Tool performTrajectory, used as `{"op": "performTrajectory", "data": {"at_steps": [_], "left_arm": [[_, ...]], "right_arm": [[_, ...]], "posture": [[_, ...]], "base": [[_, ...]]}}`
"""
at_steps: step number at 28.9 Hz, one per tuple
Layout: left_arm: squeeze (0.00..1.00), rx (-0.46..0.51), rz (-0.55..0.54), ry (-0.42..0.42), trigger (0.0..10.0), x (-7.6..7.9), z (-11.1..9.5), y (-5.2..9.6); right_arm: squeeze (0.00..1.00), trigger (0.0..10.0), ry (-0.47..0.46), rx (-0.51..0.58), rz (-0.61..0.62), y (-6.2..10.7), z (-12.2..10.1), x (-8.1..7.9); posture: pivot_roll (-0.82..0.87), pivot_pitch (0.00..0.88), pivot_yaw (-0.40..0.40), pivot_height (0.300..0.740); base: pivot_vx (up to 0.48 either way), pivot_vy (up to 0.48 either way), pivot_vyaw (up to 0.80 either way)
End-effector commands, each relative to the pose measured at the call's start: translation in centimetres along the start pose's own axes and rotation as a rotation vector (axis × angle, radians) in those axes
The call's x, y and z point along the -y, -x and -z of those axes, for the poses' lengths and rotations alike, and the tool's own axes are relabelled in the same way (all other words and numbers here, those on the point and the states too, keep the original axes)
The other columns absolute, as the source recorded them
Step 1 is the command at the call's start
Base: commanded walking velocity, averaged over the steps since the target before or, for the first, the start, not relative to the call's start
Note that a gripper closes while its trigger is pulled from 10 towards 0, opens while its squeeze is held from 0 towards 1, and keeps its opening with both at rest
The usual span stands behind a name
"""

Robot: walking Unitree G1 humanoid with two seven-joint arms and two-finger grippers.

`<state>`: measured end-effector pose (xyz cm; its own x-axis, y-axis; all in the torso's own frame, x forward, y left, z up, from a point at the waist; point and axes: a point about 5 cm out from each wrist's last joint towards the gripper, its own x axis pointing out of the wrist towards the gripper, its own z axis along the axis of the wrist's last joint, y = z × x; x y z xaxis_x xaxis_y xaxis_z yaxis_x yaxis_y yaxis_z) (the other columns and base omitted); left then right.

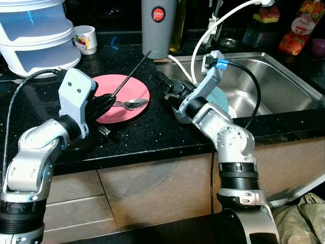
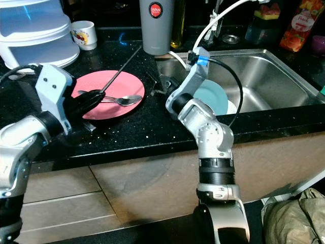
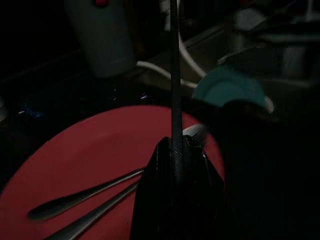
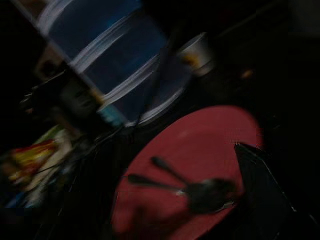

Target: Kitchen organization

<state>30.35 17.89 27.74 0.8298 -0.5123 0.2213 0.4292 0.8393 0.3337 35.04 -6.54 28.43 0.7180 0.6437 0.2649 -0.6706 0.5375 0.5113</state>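
My left gripper (image 1: 104, 101) hangs over the near edge of a round pink plate (image 1: 137, 86), its two black fingers pressed together on a thin dark chopstick (image 1: 133, 73). The stick slants up and away toward a tall grey tumbler (image 1: 157, 28).

My right gripper (image 1: 170, 91) hovers over the black speckled counter (image 1: 152, 134) between the plate and the steel sink (image 1: 274, 84); I cannot tell whether its fingers are spread.

To do this step well, I judge I should keep the pinch firm, because the stick is long, slim and smooth, so it may swivel or slip. I should lift it clear of the shiny metal fork and spoon lying on the plate.

The plate looks matte and shallow. A teal plate (image 2: 210, 96) sits in the sink.
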Motion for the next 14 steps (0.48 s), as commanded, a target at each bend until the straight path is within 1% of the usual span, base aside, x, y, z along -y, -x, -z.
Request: {"op": "performTrajectory", "data": {"at_steps": [1, 2, 4, 8, 9, 10, 12, 13, 14], "left_arm": [[0.00, 0.016, 0.025, 0.009, 0.0, 0.8, -0.4, -0.3], [0.00, 0.019, 0.029, 0.015, 0.0, 1.0, -0.5, -0.4], [0.00, 0.021, 0.031, 0.019, 0.0, 1.1, -0.5, -0.5], [0.00, 0.040, 0.044, 0.045, 0.0, 1.6, -0.8, -0.8], [0.00, 0.048, 0.065, 0.062, 0.0, 2.1, -0.8, -0.9], [0.00, 0.048, 0.065, 0.062, 0.0, 2.1, -0.8, -0.9], [0.00, 0.051, 0.105, 0.092, 0.0, 3.0, -0.8, -1.0], [0.00, 0.051, 0.105, 0.092, 0.0, 3.0, -0.8, -1.0], [0.00, 0.057, 0.127, 0.108, 0.0, 3.6, -0.7, -0.9]], "right_arm": [[0.00, 10.0, -0.031, -0.025, -0.071, 0.0, 0.5, -1.2], [0.00, 10.0, -0.038, -0.028, -0.090, 0.0, 0.6, -1.6], [0.00, 10.0, -0.043, -0.033, -0.104, 0.0, 0.7, -1.9], [0.00, 10.0, -0.031, -0.043, -0.114, 0.0, 0.8, -2.1], [0.00, 10.0, -0.026, -0.044, -0.113, -0.1, 0.9, -2.1], [0.00, 10.0, -0.026, -0.044, -0.113, -0.1, 0.9, -2.1], [0.00, 10.0, -0.017, -0.037, -0.097, -0.1, 0.9, -2.0], [0.00, 10.0, -0.017, -0.037, -0.097, -0.1, 0.9, -2.0], [0.00, 10.0, -0.018, -0.035, -0.084, -0.1, 0.8, -1.9]], "posture": [[0.08, 0.136, -0.004, 0.740], [0.08, 0.136, -0.004, 0.740], [0.08, 0.136, -0.004, 0.740], [0.08, 0.133, -0.005, 0.740], [0.08, 0.133, -0.005, 0.740], [0.08, 0.133, -0.005, 0.740], [0.07, 0.130, -0.004, 0.740], [0.07, 0.130, -0.004, 0.740], [0.07, 0.127, -0.004, 0.740]], "base": [[0.000, 0.000, 0.00], [0.000, 0.000, 0.00], [0.000, 0.000, 0.00], [0.000, 0.000, 0.00], [0.000, 0.000, 0.00], [0.000, 0.000, 0.00], [0.000, 0.000, 0.00], [0.000, 0.000, 0.00], [0.000, 0.000, 0.00]]}}
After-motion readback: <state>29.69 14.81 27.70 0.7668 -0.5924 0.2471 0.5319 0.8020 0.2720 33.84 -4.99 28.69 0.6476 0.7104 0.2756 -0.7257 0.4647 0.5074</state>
